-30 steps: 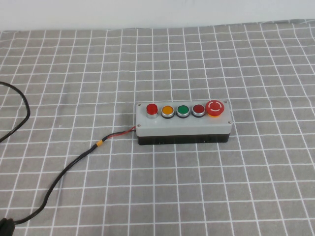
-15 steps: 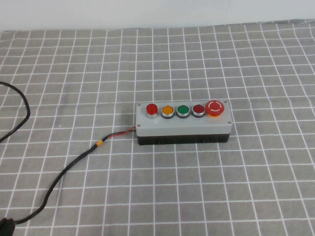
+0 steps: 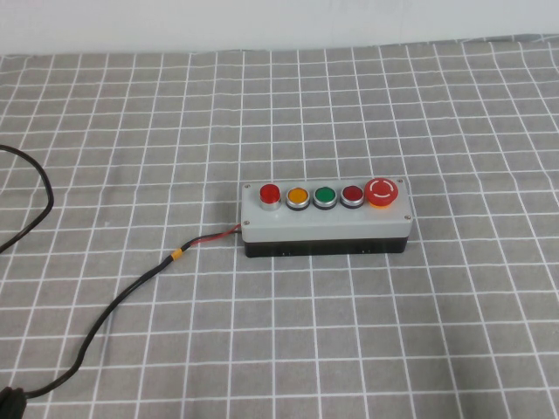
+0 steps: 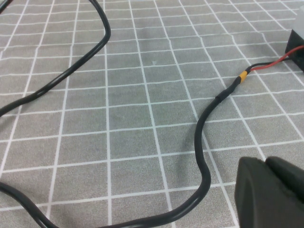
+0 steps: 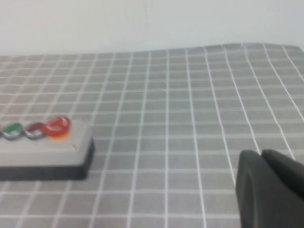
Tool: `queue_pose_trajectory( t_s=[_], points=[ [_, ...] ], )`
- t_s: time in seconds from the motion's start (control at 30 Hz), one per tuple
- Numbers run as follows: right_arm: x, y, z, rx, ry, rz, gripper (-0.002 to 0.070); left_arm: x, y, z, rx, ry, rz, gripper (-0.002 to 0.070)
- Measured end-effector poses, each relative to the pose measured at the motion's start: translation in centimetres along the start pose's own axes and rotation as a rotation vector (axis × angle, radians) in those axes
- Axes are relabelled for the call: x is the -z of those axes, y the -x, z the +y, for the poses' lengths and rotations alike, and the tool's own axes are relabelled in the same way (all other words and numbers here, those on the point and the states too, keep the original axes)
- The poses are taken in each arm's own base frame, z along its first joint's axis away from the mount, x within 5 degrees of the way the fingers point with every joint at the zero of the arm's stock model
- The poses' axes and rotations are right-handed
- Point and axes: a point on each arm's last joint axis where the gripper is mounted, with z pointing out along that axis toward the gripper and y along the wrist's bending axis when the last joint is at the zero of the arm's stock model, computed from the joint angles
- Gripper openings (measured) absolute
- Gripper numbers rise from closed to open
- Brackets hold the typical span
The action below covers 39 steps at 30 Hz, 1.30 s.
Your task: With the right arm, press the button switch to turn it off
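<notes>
Both grippers sit low at my wrist cameras' edges: left gripper near the black cable, right gripper well apart from the grey rectangular button switch; I cannot tell either one's fingers.

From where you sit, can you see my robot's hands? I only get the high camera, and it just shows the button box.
Observer: Yes. The right gripper shows in the right wrist view, well away from the button switch.
Operator: Is it touching the big red button?
Observer: No, the red mushroom button is untouched, with bare cloth between.
Operator: And the other hand?
Observer: The left gripper hangs over the cloth by the black cable, beyond the end of the box where the red wire enters.
</notes>
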Motion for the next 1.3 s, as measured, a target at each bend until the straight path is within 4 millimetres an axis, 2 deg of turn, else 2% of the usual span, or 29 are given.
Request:
queue_pose_trajectory(
  t_s=[0.23, 0.3, 0.57, 1.3],
  points=[
    [-1.4, -8.2, -1.0, -0.003, -0.012, -0.037, -0.0017, 0.0, 0.0, 0.0, 0.000, 0.000, 0.000, -0.0003],
    [-1.6, -9.6, -1.1, -0.003, -0.010, -0.051, -0.0017, 0.0, 0.0, 0.0, 0.000, 0.000, 0.000, -0.0003],
    [-1.4, -10.9, -1.3, -0.004, -0.021, 0.044, -0.0017, 0.0, 0.0, 0.0, 0.000, 0.000, 0.000, -0.0003],
    [-1.4, -11.0, -1.3, -0.004, -0.023, 0.057, -0.0017, 0.0, 0.0, 0.0, 0.000, 0.000, 0.000, -0.0003]
  ],
)
